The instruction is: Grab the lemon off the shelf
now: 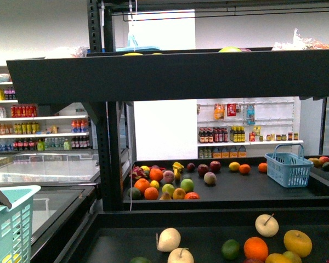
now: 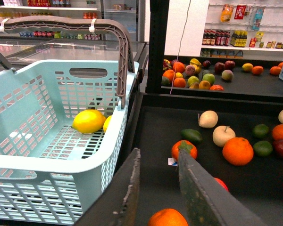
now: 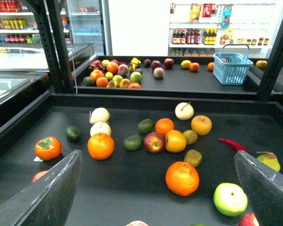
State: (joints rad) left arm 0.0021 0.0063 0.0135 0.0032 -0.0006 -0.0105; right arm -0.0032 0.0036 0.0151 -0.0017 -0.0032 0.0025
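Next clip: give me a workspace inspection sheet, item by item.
Surface: matte-black shelf tray, crowded with loose fruit.
Job's things: bright yellow oval lemon lies inside the pale teal plastic basket.
Clutter: oranges, pale apples, green limes, a red chilli.
Grippers: left pincer open, empty; right pincer open wide, empty.
Cables: thin white cord hanging beside the black upright post.
Surroundings: white bottle-lined store shelves; small blue basket on the far tray.

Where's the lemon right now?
In the left wrist view, the lemon lies inside the light blue basket, on its floor near the wall that faces the black shelf.
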